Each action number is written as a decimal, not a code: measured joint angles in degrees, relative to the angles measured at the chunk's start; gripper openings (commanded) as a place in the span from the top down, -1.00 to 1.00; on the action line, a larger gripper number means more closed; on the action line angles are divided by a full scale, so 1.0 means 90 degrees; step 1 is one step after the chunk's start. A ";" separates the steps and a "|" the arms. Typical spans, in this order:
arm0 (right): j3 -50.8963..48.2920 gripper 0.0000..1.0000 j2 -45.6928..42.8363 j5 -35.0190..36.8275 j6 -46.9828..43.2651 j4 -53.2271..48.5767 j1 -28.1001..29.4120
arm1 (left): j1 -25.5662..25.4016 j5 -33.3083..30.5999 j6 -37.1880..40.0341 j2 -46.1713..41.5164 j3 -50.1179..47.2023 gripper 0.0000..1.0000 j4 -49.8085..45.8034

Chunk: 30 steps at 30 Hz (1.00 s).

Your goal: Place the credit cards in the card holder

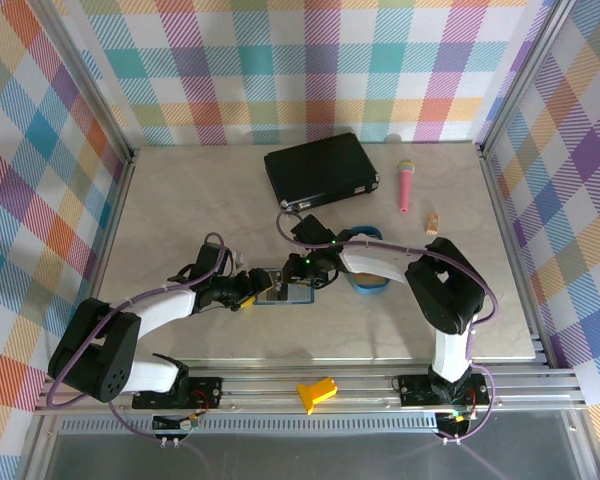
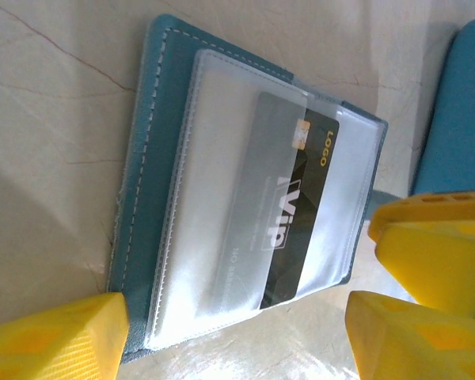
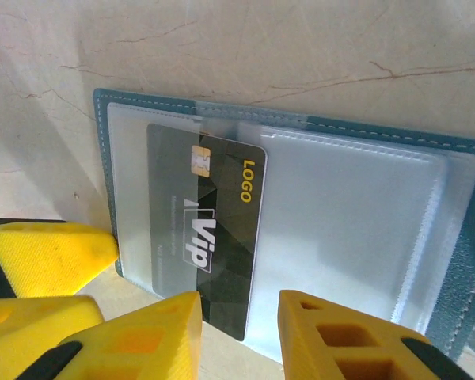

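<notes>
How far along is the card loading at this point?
Done: the card holder lies open and flat. In hand: a black VIP card sits partly inside the clear pocket, with its exposed end between the fingers of the open right end effector. Remaining: slide it fully in. Whether other cards are waiting can't be seen.

The pale, marbled tabletop [image 1: 180, 200] carries the open teal card holder [image 1: 296, 297] near its middle. A blue tray [image 1: 368, 286] lies just right of it. Toward the far edge lie a black case [image 1: 320, 170], a pink stick [image 1: 405, 187] and a small tan piece [image 1: 433, 222], possibly a cork.
</notes>
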 measured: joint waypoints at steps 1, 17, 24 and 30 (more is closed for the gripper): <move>0.0085 0.37 0.0000 0.0090 -0.0027 -0.0121 0.0034 | 0.0000 -0.0024 0.0000 0.0000 0.0000 -0.41 0.0000; 0.0937 0.39 0.0690 0.0374 -0.0202 -0.0962 0.0153 | 0.0000 -0.0092 0.0000 0.0000 -0.0017 -0.32 0.0019; 0.1151 0.41 0.0840 0.0279 -0.0308 -0.1010 0.0165 | 0.0000 -0.0090 0.0000 0.0000 -0.0039 -0.29 0.0044; 0.1229 0.41 0.0967 0.0231 -0.0311 -0.1064 0.0165 | 0.0000 -0.0090 0.0000 0.0000 -0.0039 -0.29 0.0046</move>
